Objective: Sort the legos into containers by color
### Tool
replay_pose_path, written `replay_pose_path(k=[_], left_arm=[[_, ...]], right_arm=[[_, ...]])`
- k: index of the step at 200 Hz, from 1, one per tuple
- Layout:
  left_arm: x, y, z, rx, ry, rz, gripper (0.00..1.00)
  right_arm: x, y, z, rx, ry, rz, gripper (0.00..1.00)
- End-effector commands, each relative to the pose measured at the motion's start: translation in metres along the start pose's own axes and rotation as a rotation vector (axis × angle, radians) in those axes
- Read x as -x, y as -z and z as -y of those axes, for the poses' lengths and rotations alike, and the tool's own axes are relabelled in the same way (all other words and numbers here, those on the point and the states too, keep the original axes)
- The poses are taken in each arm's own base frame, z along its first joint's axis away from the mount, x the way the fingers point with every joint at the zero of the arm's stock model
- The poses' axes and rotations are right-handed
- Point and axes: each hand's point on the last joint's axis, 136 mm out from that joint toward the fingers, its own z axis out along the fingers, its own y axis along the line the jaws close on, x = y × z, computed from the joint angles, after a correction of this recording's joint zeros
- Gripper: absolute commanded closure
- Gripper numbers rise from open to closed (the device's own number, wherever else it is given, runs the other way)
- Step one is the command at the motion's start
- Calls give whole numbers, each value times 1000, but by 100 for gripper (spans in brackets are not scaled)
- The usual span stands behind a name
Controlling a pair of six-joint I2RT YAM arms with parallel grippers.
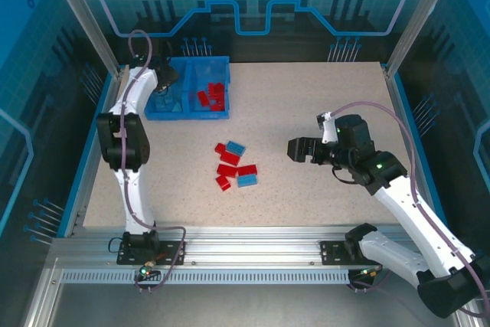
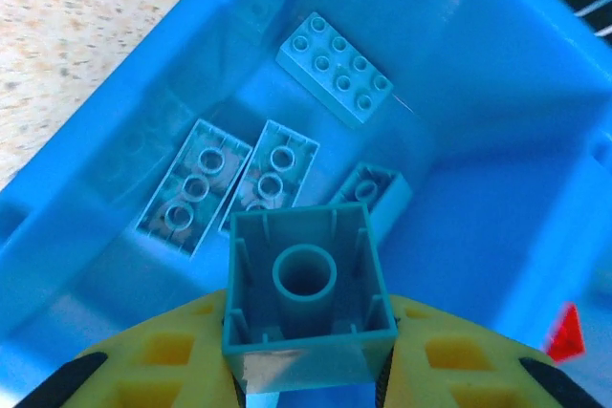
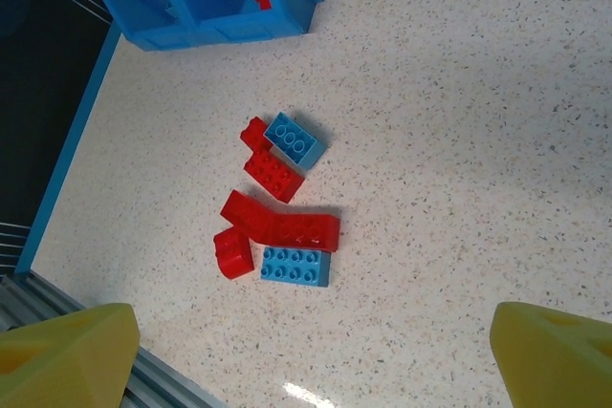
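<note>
I hold 1 blue brick [image 2: 306,284] in L fingers [image 2: 163,351], hollow side up at cam, squarish, no clear long axis, over bin's [image 1: 187,115] L compartment [image 2: 497,121], L arm stretched fwd, wrist down. 4 blue legos [image 2: 335,69] inside. Desk [image 1: 321,97] pile [image 1: 233,165]: 2 blue, abt 5 red. R fingers [image 3: 67,351] wide, hovering right of it.

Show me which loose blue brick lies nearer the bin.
The far blue brick, at the pile's back end; the near blue brick lies at its front.

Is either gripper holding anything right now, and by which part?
Left gripper grips a light blue brick by two opposite side walls, hollow underside showing. Right gripper is open, holding nothing.
</note>
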Motion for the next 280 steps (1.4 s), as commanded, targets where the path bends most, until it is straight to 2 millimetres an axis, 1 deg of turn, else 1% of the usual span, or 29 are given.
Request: replay_pose_path(k=[1, 13, 33, 48, 63, 81, 93, 95, 103, 110, 112, 126, 127, 132, 137, 142, 147, 150, 156, 164, 177, 189, 205, 216, 233, 240, 249, 264, 280], left_arm=[[17, 2, 35, -135, -41, -9, 57], [23, -7, 38, -134, -52, 4, 52], [25, -16, 39, -146, -42, -11, 47], [23, -14, 39, -153, -33, -24, 46], [21, -2, 41, -176, -23, -39, 46], [18, 28, 44, -227, 14, -45, 48], [18, 63, 47, -292, 46, -14, 49], [13, 62, 45, -291, 51, -21, 49], [12, 93, 46, -341, 64, 22, 49], [5, 112, 43, -369, 70, 52, 49], [7, 124, 45, -390, 71, 76, 49], [-15, 168, 39, -460, 45, 142, 49], [-18, 168, 39, -460, 42, 141, 49], [-24, 189, 39, -498, 20, 170, 49], [-36, 199, 37, -518, -9, 179, 49], [-45, 218, 39, -558, -46, 200, 49], [-59, 227, 38, -580, -88, 201, 49], [-64, 240, 38, -605, -112, 219, 49], [-78, 252, 36, -631, -165, 224, 49], [-97, 275, 35, -690, -253, 234, 48], [-127, 304, 30, -781, -395, 231, 47], [-152, 328, 22, -866, -513, 223, 47], [-181, 355, 9, -962, -683, 219, 44], [-203, 366, -1, -1018, -813, 208, 38], [-241, 376, -21, -1119, -1048, 201, 21], [-257, 372, -30, -1146, -1151, 209, 17], [-269, 363, -40, -1147, -1220, 224, 12], [-280, 350, -50, -1140, -1271, 270, 2], [-287, 338, -56, -1136, -1278, 303, 1]], right_arm=[[-1, 8, -4, -9, -2, 6, 4], [-1, 10, -5, -15, -1, 9, 4], [-1, 13, -5, -21, -3, 17, 4], [-1, 13, -7, -23, -3, 22, 4], [1, 12, -8, -22, -1, 28, 4], [2, 6, -9, -24, 3, 22, 4], [1, -1, -9, -29, 6, 9, 4], [2, -2, -9, -30, 6, 8, 4], [2, -6, -10, -32, 11, 0, 5], [3, -10, -11, -32, 20, -6, 4], [3, -12, -12, -33, 23, -9, 4], [4, -22, -16, -38, 46, -26, 4], [4, -23, -16, -39, 49, -28, 4], [3, -28, -17, -42, 58, -37, 4], [3, -32, -20, -41, 68, -47, 4], [3, -37, -22, -42, 81, -60, 4], [2, -43, -25, -43, 91, -74, 4], [1, -46, -27, -41, 99, -83, 4], [-1, -55, -29, -41, 116, -106, 4], [-3, -65, -35, -39, 143, -131, 5], [-9, -83, -44, -25, 212, -177, 5], [-16, -100, -52, -15, 325, -228, 6], [-25, -121, -51, -48, 502, -291, 9], [-29, -136, -47, -67, 606, -325, 10], [-35, -156, -44, -58, 718, -383, 13], [-36, -165, -43, -52, 743, -400, 14], [-37, -176, -43, -41, 757, -419, 14], [-37, -195, -45, -18, 754, -444, 16], [-38, -216, -46, -1, 745, -471, 17]])
